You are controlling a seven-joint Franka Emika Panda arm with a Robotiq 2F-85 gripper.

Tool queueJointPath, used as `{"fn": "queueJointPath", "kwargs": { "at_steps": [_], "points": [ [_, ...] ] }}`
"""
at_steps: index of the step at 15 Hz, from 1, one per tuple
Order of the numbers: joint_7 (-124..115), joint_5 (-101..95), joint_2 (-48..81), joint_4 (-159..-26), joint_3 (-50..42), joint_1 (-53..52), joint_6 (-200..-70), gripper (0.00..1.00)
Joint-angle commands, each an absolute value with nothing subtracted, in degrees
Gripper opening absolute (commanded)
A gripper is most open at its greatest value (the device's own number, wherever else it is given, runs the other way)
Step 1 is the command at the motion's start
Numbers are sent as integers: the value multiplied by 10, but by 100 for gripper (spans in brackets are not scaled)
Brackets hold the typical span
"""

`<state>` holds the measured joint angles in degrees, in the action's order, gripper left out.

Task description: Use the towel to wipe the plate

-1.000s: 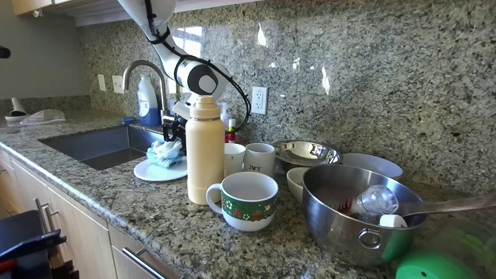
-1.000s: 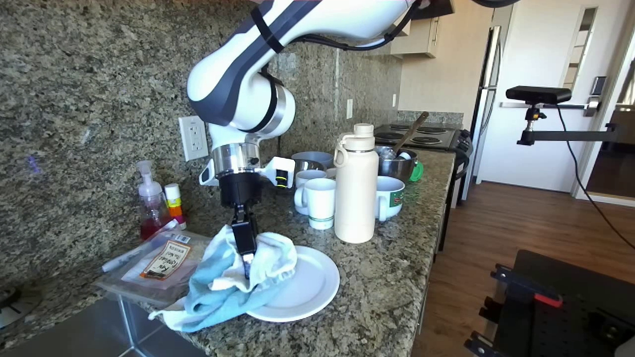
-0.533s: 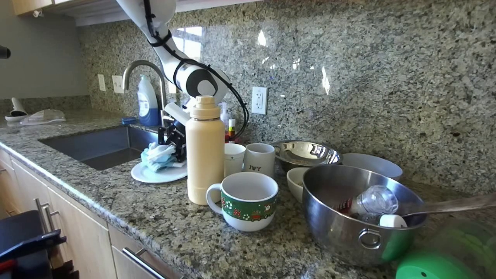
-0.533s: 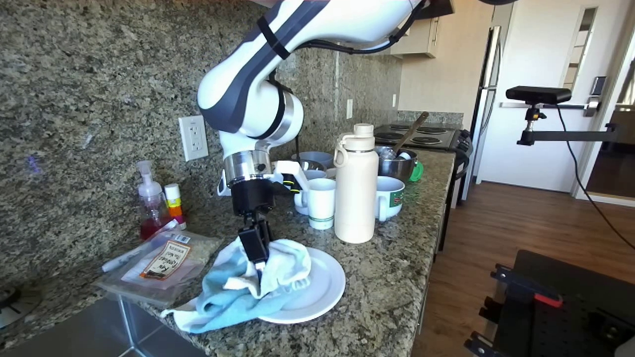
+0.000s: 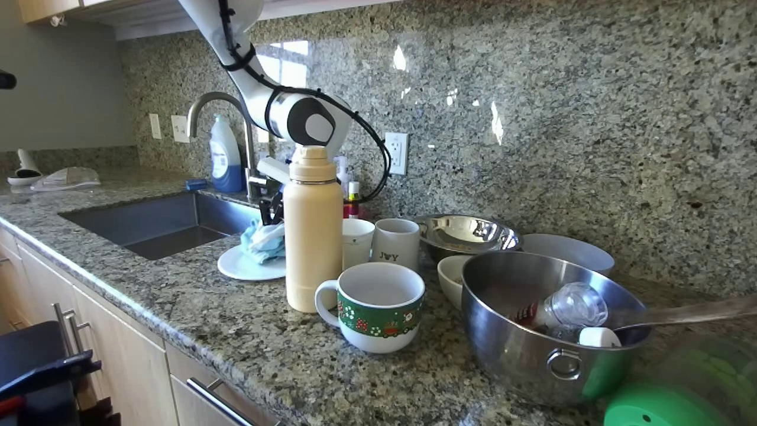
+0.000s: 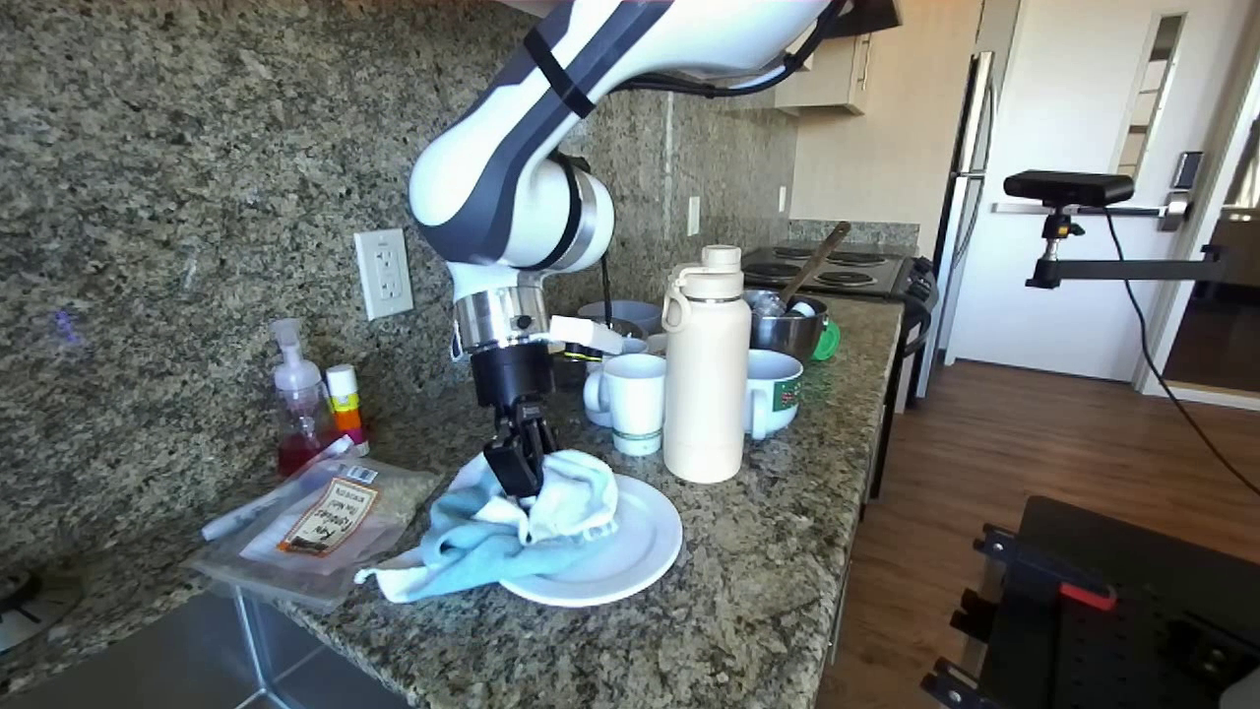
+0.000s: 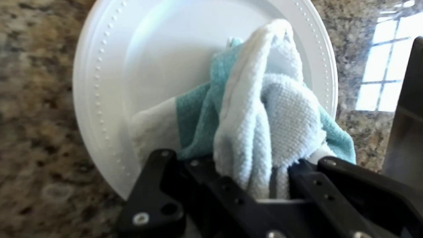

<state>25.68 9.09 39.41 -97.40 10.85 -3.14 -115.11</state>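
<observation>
Wrist view: A claw [image 7: 252,175] clenches a bunched towel [image 7: 244,109] on a plate [image 7: 158,56]; likely light and pliant, the towel is best gripped by its gathered folds.

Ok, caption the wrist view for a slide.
Gripper holds a bunched towel on a white plate, speckled counter beneath.

Teal and white, that towel [image 7: 244,125]! Beaded white, the plate [image 7: 155,66]! Black gripper [image 6: 529,484]! Speckled counter [image 6: 748,591], right to the edge!
</observation>
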Motion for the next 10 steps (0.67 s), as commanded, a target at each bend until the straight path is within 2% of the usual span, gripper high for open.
{"fn": "queueJointPath", "kwargs": {
  "at_steps": [1, 6, 10],
  "points": [
    [234, 38, 387, -974, 93, -47, -1183, 2],
    [363, 73, 405, -950, 143, -2, -1174, 2],
    [437, 115, 424, -926, 161, 17, -1081, 2]
  ]
}}
